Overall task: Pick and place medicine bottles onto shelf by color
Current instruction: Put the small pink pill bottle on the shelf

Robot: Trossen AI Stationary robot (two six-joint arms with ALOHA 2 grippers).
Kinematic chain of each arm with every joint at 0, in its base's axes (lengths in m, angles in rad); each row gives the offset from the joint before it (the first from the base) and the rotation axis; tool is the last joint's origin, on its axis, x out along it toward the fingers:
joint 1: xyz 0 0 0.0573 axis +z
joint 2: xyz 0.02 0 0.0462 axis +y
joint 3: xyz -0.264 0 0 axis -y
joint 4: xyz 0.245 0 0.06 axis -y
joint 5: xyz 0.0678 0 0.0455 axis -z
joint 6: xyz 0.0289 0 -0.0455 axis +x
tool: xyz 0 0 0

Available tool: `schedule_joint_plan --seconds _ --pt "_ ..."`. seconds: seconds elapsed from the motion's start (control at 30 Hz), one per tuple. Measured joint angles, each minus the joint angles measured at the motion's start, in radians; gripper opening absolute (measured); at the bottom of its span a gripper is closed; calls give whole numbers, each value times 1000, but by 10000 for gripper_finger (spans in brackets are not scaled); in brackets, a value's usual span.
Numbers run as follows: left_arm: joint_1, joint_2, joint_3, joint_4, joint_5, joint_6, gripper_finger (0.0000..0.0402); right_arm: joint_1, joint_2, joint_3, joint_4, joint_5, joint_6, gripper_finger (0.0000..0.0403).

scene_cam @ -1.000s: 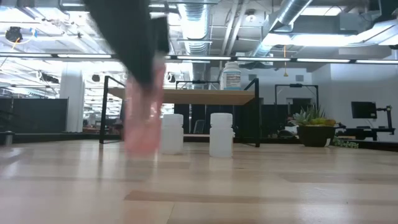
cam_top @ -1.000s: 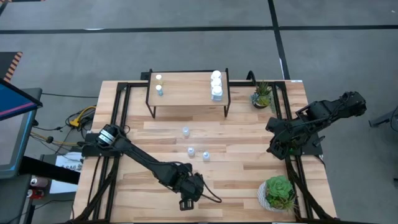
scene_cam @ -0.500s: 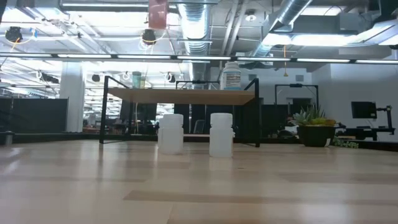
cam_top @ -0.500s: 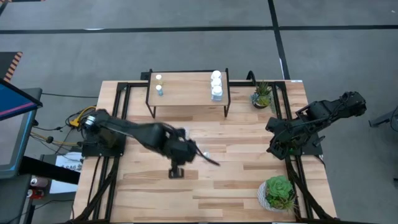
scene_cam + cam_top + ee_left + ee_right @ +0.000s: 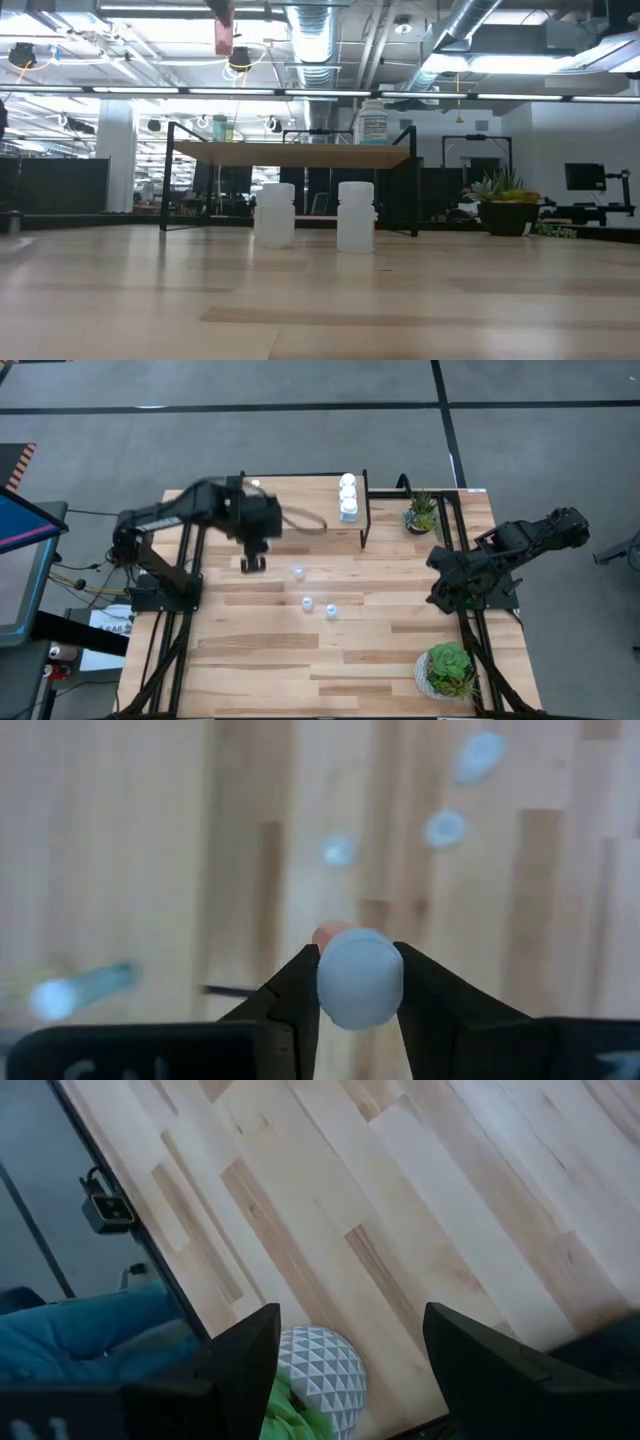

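While gripped: the left gripper (image 5: 358,982) is clamped on one pink-bodied, pale-capped medicine bottle (image 5: 360,988), above the tabletop in front of the left end of the shelf (image 5: 310,502) by the table's far edge.
Shelf load: three white bottles (image 5: 347,497) at its right end; one pale cap (image 5: 254,485) shows at its left end.
Tabletop: three small pale-blue bottles (image 5: 306,603) near the table's centre.
Plants: two, a large plant (image 5: 447,668) at the near-right corner and a small plant (image 5: 423,512) at the far-right corner.
Right gripper (image 5: 350,1350): fingers apart, holding nothing, at the right edge.
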Motion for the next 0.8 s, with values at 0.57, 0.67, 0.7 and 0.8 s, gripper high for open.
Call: schedule_joint_plan --seconds 0.57,0.67,0.7,0.8 --pt "555 30 0 74 148 478 88 -69 0 0 5 29 100 270" --pt "594 56 -1 86 179 511 88 -81 0 0 9 29 100 270" --pt "600 67 -1 95 185 517 88 -86 0 0 11 29 100 270" --pt "613 95 -1 121 188 539 88 -98 0 0 11 29 100 270"
